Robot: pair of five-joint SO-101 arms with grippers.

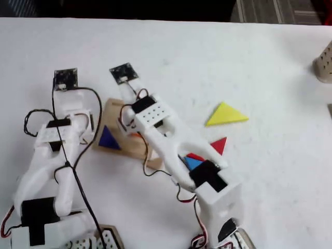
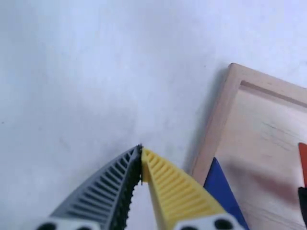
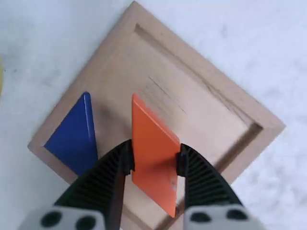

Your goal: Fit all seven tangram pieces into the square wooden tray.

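Over the square wooden tray point(image 3: 211, 75), beside the blue triangle point(image 3: 72, 134) lying in one corner, my right gripper point(image 3: 154, 160) is closed on the orange parallelogram point(image 3: 148, 129) across its two long edges, a thin, stiff, light piece, probably slick, best pinched squarely across that narrow width.

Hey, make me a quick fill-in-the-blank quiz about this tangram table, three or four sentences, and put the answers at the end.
1. The right end effector is shut on the ___ piece over the wooden tray.
2. The blue triangle lies ___ the tray.
3. The yellow triangle lies on the ___, outside the tray.
4. The left end effector is shut and holds ___.
Missing words: orange; inside; table; nothing.
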